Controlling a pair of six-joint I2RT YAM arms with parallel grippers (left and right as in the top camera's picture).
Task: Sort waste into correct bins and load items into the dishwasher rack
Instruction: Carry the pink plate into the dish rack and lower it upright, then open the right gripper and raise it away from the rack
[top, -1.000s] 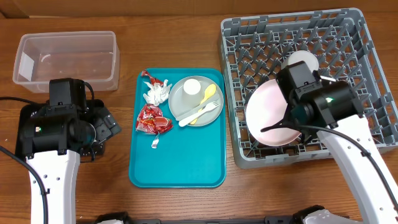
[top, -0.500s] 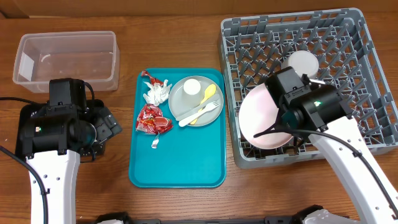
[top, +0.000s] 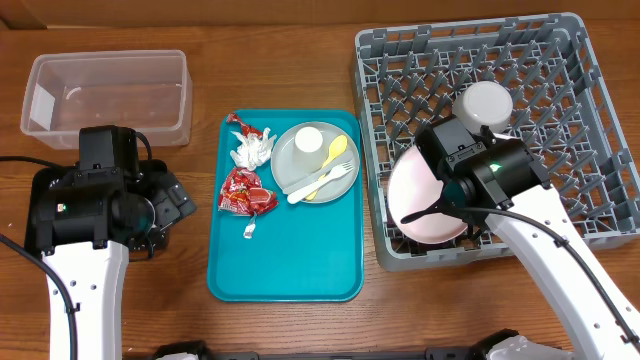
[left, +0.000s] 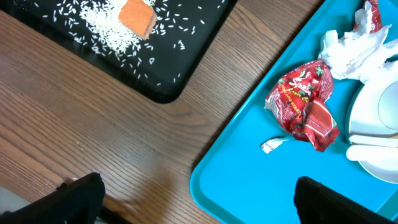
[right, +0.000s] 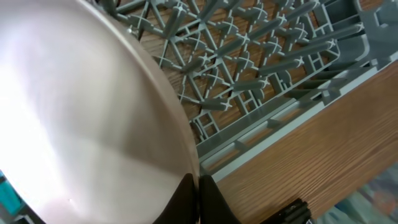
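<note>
My right gripper (right: 199, 198) is shut on the rim of the pink plate (right: 81, 112) and holds it tilted over the front left of the grey dishwasher rack (top: 500, 60); the plate also shows in the overhead view (top: 420, 195). A white bowl (top: 483, 105) sits in the rack. My left gripper (left: 199, 202) is open and empty over the table beside the teal tray's (top: 285, 260) edge. The red wrapper (left: 305, 106), white napkin (left: 351, 50), grey plate (top: 312, 165), small white cup (top: 307, 140), spoon (top: 337, 152) and fork (top: 328, 180) lie on the teal tray. The black tray (left: 174, 56) holds rice (left: 99, 31) and the orange cube (left: 138, 15).
The clear tub (top: 105, 95) stands at the back left, behind my left arm (top: 95, 205). In the overhead view that arm hides most of the black tray. A small white scrap (left: 273, 144) lies on the teal tray near the wrapper.
My right gripper has moved left and forward with the pink plate toward the rack's front left corner, uncovering more of the white bowl. The left arm has not moved.
</note>
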